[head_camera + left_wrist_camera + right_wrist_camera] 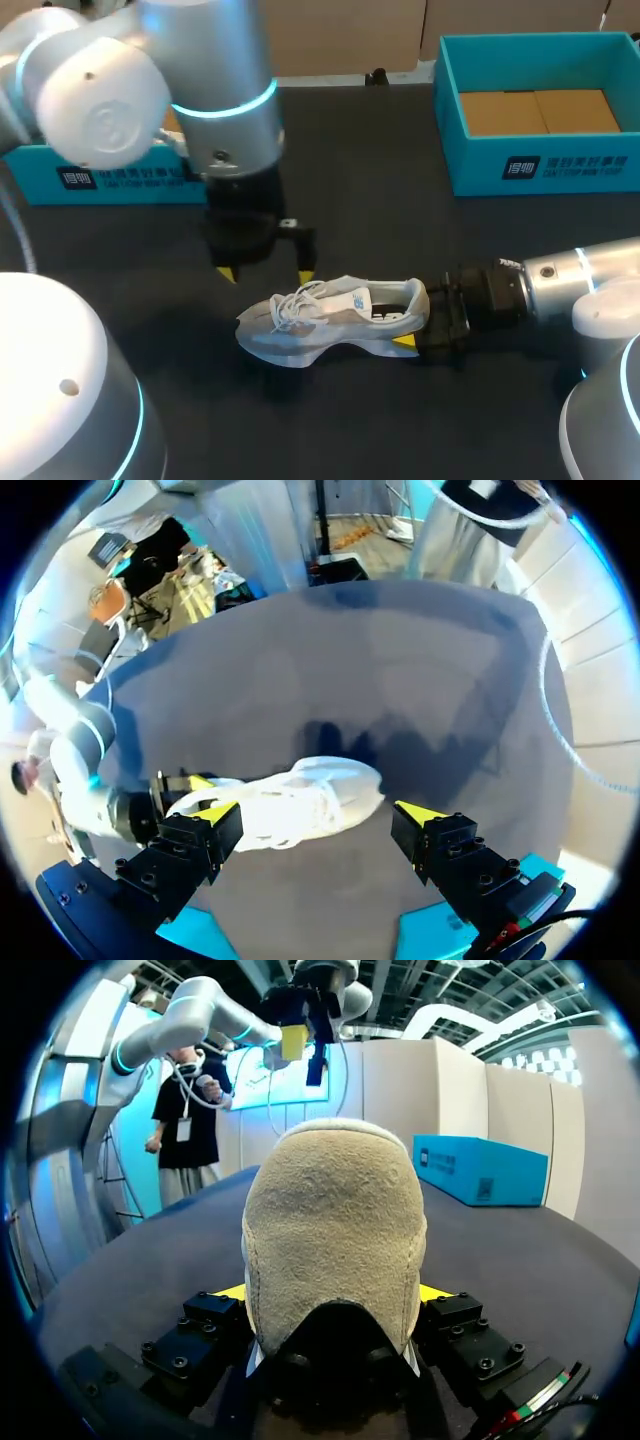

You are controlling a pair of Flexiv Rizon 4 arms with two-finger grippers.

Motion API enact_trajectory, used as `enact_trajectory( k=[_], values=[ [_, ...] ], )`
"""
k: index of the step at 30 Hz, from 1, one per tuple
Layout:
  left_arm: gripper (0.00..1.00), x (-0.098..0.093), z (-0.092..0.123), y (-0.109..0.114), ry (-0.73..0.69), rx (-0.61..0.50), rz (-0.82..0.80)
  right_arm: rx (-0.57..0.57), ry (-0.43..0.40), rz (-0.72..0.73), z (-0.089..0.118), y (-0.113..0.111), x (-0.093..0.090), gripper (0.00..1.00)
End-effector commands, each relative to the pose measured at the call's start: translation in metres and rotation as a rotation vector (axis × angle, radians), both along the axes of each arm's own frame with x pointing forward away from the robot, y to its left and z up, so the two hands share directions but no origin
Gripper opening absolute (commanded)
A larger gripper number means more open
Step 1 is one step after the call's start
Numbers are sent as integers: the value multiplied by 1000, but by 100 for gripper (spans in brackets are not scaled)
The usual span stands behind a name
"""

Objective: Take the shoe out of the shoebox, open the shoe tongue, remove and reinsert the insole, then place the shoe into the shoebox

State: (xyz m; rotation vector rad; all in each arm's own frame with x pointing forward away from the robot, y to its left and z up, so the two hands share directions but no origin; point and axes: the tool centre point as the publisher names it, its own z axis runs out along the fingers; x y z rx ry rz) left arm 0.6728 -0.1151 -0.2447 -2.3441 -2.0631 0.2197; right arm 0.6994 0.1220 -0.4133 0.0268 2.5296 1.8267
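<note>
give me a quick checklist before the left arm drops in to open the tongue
1. Shoe out of the shoebox, lying on the table: ok.
2. Right gripper shut on the heel: ok.
3. Left gripper open, above the laces: ok.
4. Tongue pulled open: not yet.
5. Insole seated inside: cannot tell, the opening is dark.
6. Shoebox open for the return: ok.

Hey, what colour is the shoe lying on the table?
The shoe is white and pale grey. It shows best in the head view.
</note>
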Motion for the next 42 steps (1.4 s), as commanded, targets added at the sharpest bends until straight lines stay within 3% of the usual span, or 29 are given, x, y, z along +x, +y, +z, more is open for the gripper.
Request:
enact_trajectory(
  k=[1,9,19,28,32,37,42],
  values=[
    [100,11,-5,-48,25,85,16,-2,-1,-1,-2,2,0,0],
    [100,11,-5,-48,25,85,16,-2,-1,-1,-2,2,0,0],
    [100,27,-53,-90,8,206,60,-2,-1,-1,-2,2,0,0],
    [100,35,-58,-90,33,192,103,-2,-1,-1,-2,2,0,0],
    [100,42,-50,-80,75,135,314,-2,-1,-1,-2,2,0,0],
    [100,52,-32,-67,108,22,766,-2,-1,-1,-2,2,0,0],
    [100,58,-29,-67,120,-15,800,-2,-1,-1,-2,2,0,0]
  ],
)
